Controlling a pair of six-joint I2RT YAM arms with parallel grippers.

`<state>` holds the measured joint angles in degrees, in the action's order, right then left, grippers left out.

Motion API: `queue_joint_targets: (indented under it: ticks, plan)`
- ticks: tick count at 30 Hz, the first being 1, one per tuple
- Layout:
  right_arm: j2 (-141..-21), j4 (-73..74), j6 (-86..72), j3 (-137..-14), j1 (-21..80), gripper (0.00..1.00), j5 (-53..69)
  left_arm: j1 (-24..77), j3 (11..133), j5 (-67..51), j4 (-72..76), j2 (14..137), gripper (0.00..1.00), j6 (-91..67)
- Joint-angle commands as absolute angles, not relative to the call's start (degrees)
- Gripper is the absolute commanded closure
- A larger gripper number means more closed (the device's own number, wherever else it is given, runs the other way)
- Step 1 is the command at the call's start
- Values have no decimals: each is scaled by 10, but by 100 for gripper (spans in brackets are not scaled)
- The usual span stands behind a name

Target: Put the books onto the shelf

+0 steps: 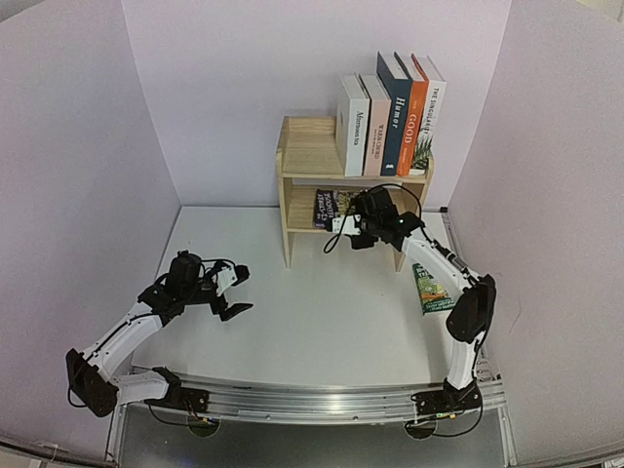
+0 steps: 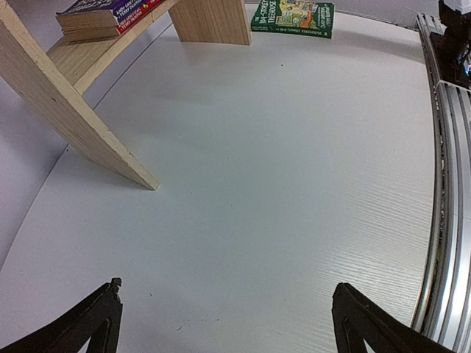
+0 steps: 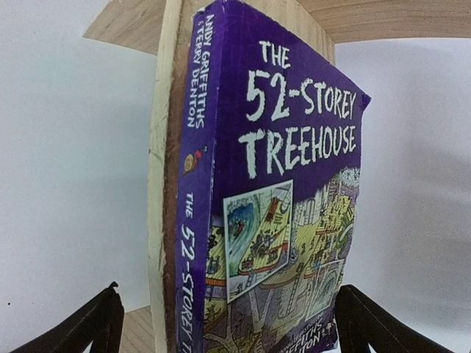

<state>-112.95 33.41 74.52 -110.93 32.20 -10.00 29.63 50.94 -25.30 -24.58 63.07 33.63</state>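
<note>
Backing out, the wide right gripper (image 3: 227,294) could bump the purple book (image 3: 294,147) off the shelf (image 1: 307,146). The left gripper (image 2: 228,287) is wide open and empty.

you are looking at a purple paperback (image 3: 294,184), cover titled "the 52-storey treehouse", filling most of the frame. a pale wood edge of the shelf (image 3: 158,220) runs alongside its spine. the right gripper (image 3: 228,288) has its fingers (image 3: 96,323) spread wide, one each side of the book. contact cannot be confirmed.
</note>
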Motion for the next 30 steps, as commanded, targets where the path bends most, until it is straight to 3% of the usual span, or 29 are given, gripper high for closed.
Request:
queue_joint_targets:
  ticks: [1,6,16,30]
  plan:
    - [-1101,346,737,-1124,316,10,-82,296,507,-255,-248,630,1,338]
    - [-1116,346,730,-1138,309,33,-78,297,506,-249,-247,628,1,338]
    - [-1139,346,722,-1166,304,40,-65,296,503,-243,-248,628,0,339]
    - [-1139,347,717,-1161,288,42,-70,296,503,-241,-249,629,1,344]
